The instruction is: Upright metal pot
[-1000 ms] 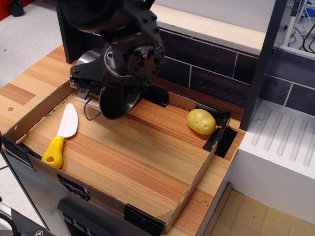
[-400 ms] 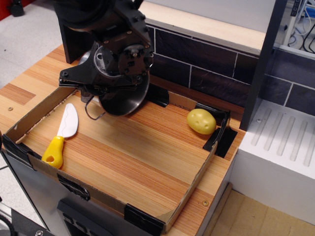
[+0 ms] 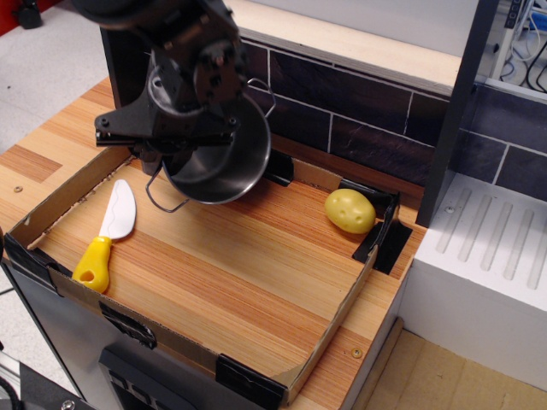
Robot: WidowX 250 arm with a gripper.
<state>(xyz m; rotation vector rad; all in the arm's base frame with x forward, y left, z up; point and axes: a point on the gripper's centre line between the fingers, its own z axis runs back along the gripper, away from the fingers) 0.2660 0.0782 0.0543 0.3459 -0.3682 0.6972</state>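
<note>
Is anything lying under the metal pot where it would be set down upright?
Nothing visible does. The metal pot hangs tilted in the gripper; the board below is bare. The toy knife lies left, the yellow potato right.

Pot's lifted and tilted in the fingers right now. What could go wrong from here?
1. The metal pot hangs tilted, its opening facing forward and down; how the gripper holds it is hidden, so it might slip and drop.
2. The toy knife lies close to its lower wire handle; a low swing leftward could knock it.
3. The cardboard wall is near; the pot could land on its edge and tip again.
</note>
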